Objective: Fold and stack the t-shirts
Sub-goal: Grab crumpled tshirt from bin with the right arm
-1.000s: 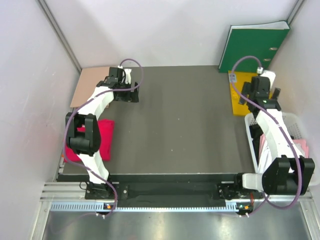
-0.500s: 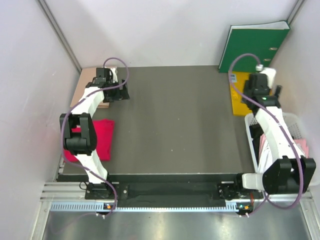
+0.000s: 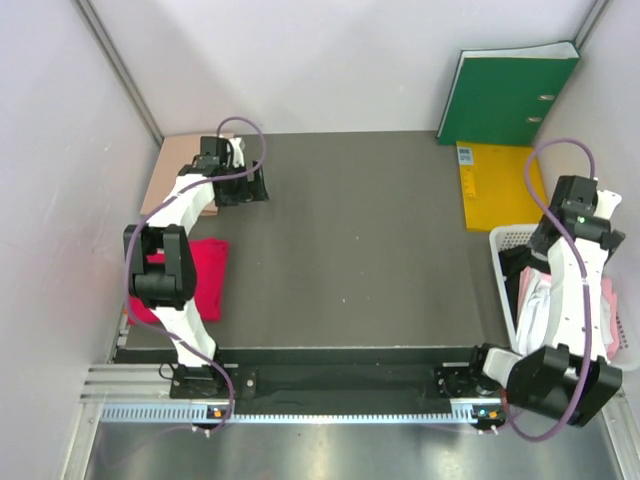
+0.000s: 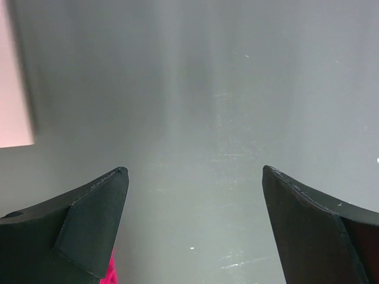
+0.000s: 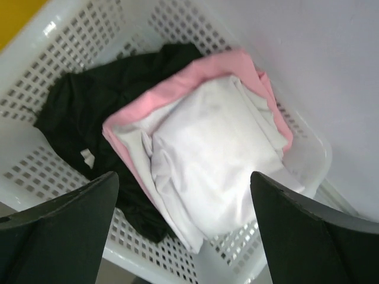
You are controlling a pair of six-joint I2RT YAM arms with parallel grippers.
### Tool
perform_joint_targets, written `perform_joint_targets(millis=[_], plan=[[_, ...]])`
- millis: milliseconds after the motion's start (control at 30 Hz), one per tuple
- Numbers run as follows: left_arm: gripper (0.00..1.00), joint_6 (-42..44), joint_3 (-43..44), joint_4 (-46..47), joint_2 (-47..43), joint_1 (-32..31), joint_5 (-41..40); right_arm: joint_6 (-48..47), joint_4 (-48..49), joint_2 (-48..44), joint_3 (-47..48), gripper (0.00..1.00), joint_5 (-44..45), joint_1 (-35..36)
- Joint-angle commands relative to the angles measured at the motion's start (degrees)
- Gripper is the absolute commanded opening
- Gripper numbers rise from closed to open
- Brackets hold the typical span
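Left gripper [image 4: 194, 170]: fingers spread wide, nothing between them, just bare grey table [image 4: 237, 89] under and ahead of the tips. A corner of the tan cardboard sheet [image 4: 15, 77] sits out past the left finger, off to that side. A tiny sliver of the crimson t-shirt [image 3: 212, 275] pokes out behind the base of that same finger, so it lies back toward the wrist, not between the tips. From the top camera it looks like a folded flat block, but the arm covers its middle, so I can't call its long axis or where the neck points.

Right gripper [image 5: 183, 177]: also spread wide, holding nothing, hanging over the white plastic basket [image 5: 35, 65]. The white t-shirt [image 5: 213, 160] is right below the gap between the fingers, a crumpled bundle with its long side running roughly along the fingers, slanting a bit toward the left one further out. Can't tell where its neck is. The pale pink t-shirt [image 5: 195, 77] lies under it, its edge showing beyond the tips and on the left-finger side. A black garment [image 5: 100, 100] fills the basket past the left finger.
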Motion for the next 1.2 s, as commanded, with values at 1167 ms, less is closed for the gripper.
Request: perform_joint_targets(millis=[1167], plan=[[0.99,0.56,4.89,1.17,7.36,-2.95,8.07,33.13,-16.59,10.89,-8.08,0.96,-8.87,-18.66]])
